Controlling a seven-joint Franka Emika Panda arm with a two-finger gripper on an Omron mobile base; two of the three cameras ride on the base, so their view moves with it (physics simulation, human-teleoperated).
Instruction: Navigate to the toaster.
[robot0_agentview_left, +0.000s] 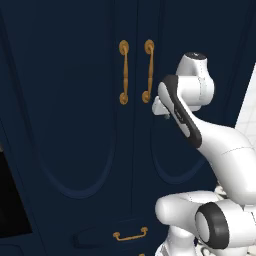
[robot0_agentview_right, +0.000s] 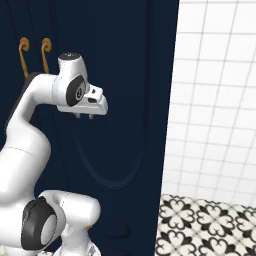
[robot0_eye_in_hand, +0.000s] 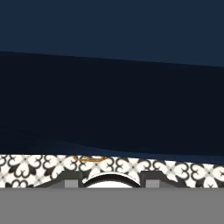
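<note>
Gripper (robot0_agentview_right: 84, 116) hangs folded in close to the arm, its two short fingertips pointing down and holding nothing; how wide the jaws stand I cannot tell, as the tips show small and dark.

Just beyond it stands a tall navy cabinet (robot0_agentview_left: 75, 125), its two doors meeting at a centre seam. A pair of brass handles (robot0_agentview_left: 136, 72) sits above the gripper and to its left. Below the gripper, low on the same cabinet front, is a drawer with a brass pull (robot0_agentview_left: 130, 234).

Past the cabinet's edge, to the gripper's right, a white tiled wall (robot0_agentview_right: 215, 90) runs down to a black-and-white patterned floor (robot0_agentview_right: 210, 222).

No toaster appears in any of these views, so which way it lies from the gripper cannot be told. My judgement is that the base must turn or drive away from this cabinet, probably towards the open side on the right, before the toaster can be found.
</note>
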